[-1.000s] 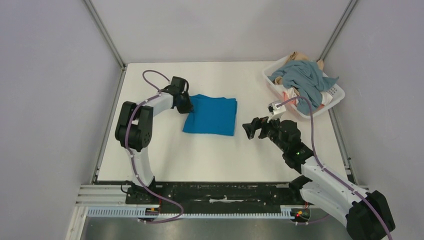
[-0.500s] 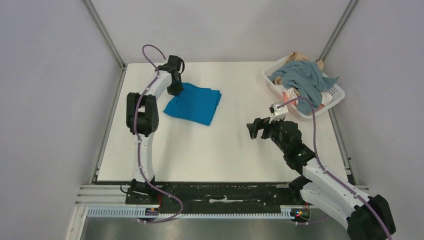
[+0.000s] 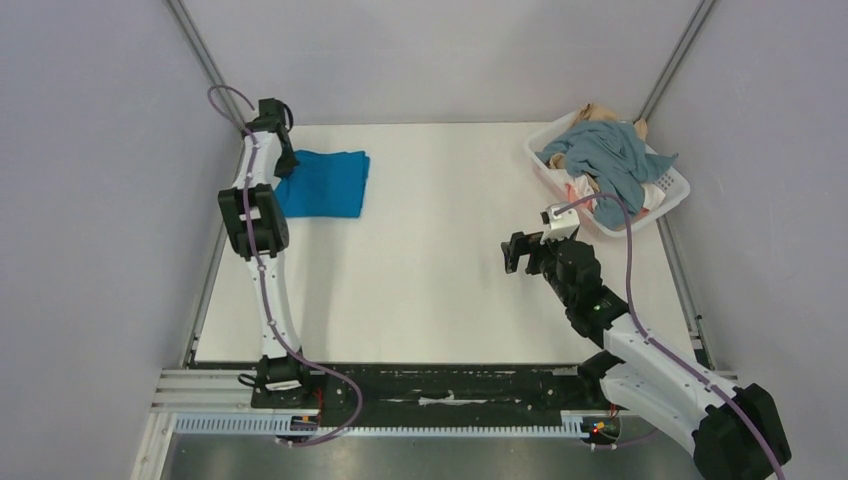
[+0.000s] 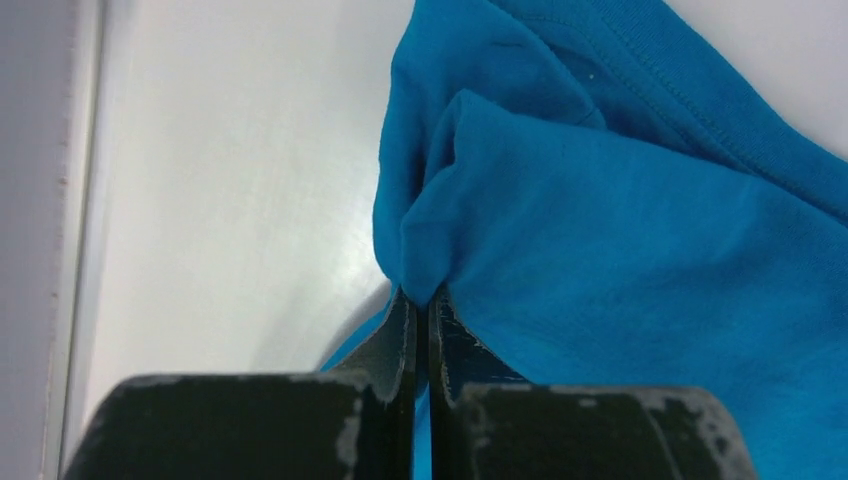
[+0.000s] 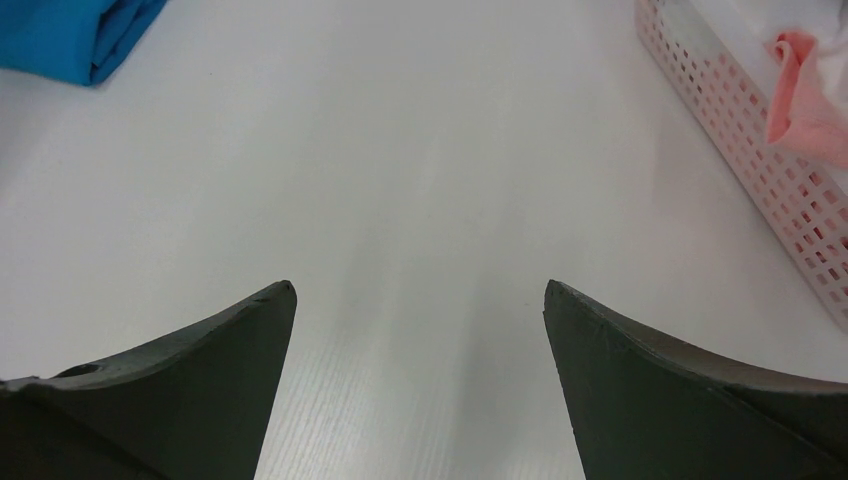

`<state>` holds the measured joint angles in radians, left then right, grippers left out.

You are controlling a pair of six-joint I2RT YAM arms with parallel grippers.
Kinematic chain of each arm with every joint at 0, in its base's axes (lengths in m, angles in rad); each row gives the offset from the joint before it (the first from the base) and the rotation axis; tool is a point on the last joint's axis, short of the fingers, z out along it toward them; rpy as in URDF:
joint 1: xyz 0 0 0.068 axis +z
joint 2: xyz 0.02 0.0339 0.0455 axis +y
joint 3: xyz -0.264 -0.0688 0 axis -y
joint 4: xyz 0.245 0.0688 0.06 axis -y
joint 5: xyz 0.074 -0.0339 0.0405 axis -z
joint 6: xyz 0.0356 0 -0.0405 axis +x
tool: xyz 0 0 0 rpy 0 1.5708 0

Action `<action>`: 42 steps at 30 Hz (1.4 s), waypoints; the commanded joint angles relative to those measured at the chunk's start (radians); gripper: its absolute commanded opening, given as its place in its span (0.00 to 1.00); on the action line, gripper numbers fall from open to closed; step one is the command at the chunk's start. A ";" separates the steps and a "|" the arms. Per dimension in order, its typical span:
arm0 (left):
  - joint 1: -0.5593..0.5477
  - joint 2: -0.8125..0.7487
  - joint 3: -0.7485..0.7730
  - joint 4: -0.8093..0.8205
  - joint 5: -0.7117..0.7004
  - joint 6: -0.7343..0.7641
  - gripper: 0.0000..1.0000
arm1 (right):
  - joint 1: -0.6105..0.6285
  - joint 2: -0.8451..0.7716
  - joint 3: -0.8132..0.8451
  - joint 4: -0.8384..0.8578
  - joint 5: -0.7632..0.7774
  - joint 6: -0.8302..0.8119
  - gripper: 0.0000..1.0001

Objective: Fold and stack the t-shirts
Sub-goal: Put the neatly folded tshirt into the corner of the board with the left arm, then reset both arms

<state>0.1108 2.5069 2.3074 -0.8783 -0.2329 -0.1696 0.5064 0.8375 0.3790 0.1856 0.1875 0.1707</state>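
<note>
Where bunched, blue t-shirt between left fingers

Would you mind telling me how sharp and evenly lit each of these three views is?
Top external: sharp, evenly lit, faint shadows on the table. Left wrist: the blue t-shirt is crisp to its stitching, pale glare beside it. Right wrist: the right gripper is a dark silhouette; the basket is sharp.
</note>
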 commanded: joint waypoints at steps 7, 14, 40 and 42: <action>0.101 0.084 0.143 0.137 0.049 0.013 0.02 | 0.000 0.033 0.019 0.014 0.090 -0.022 0.98; 0.118 0.081 0.142 0.178 0.041 0.061 0.02 | -0.001 0.046 0.029 -0.001 0.096 -0.020 0.98; -0.265 -1.304 -1.466 0.727 0.074 -0.416 0.86 | -0.001 -0.279 -0.205 -0.055 0.169 0.178 0.98; -0.370 -1.423 -1.547 0.706 0.030 -0.411 0.86 | 0.000 -0.320 -0.226 -0.079 0.194 0.205 0.98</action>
<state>-0.1204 1.3109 0.8841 -0.3023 -0.1261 -0.5385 0.5064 0.5816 0.1844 0.1318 0.3634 0.3138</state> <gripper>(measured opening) 0.853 0.979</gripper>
